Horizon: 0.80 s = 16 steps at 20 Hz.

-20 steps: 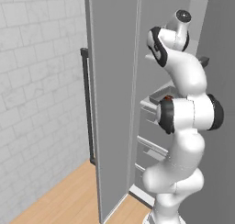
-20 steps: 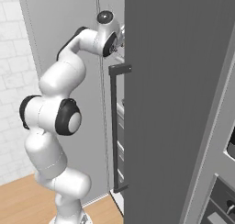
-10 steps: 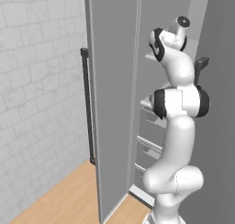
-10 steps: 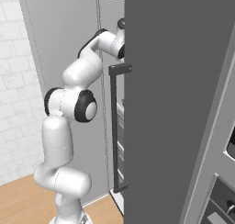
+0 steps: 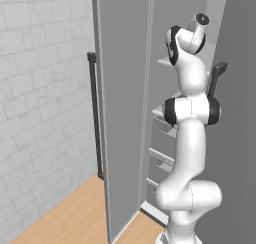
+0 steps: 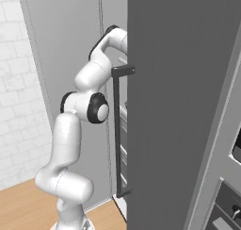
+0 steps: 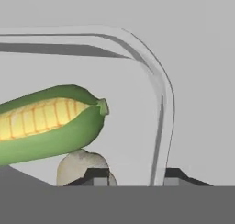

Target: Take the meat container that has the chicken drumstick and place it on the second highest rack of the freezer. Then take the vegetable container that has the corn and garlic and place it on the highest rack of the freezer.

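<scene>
Corn (image 7: 48,122), a yellow cob in green husk, lies beside the off-white garlic bulb (image 7: 78,165) in your clear rounded vegetable container (image 7: 158,97), whose rim the gripper (image 7: 133,176) straddles (grip unclear) inside the tall grey freezer (image 5: 125,113).

My arm reaches up high. My gripper (image 7: 131,175) pinches shut, one finger (image 7: 97,175) on each side.

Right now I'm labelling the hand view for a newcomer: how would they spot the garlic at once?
Start with the clear container with its rounded rim. Inside it lies the long corn, yellow in green husk. The garlic sits just under the cob's tip, by the claw: a small, roundish, off-white bulb.
</scene>
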Motion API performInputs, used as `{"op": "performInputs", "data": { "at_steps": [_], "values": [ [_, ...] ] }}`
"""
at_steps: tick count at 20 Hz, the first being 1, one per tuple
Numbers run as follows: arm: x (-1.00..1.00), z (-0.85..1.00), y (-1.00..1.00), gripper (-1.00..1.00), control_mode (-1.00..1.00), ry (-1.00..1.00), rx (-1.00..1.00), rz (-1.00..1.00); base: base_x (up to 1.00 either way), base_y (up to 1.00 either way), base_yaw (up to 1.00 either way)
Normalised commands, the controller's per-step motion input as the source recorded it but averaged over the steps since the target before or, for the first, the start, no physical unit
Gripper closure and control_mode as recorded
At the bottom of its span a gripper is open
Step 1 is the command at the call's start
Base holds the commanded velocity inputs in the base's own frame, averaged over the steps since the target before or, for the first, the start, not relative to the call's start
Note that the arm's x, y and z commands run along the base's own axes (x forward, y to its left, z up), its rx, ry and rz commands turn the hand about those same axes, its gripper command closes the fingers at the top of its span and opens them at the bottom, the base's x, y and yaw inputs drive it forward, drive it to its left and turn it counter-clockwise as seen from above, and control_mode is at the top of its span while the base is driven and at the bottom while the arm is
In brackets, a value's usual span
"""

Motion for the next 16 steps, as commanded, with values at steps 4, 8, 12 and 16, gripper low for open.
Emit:
{"op": "performInputs", "data": {
  "at_steps": [4,8,12,16],
  "values": [
    [-0.62,-0.18,0.78,-1.00,-1.00,-0.14,-0.15,0.01,0.00,0.00,0.00],
    [-1.00,-0.31,1.00,-1.00,-1.00,-0.15,-0.24,0.01,0.00,0.00,0.00],
    [-1.00,-0.58,0.98,-1.00,-1.00,-0.06,-0.27,0.02,0.00,0.00,0.00],
    [-1.00,-0.59,0.85,-1.00,-1.00,0.00,-0.25,0.03,0.00,0.00,0.00]
  ]
}}
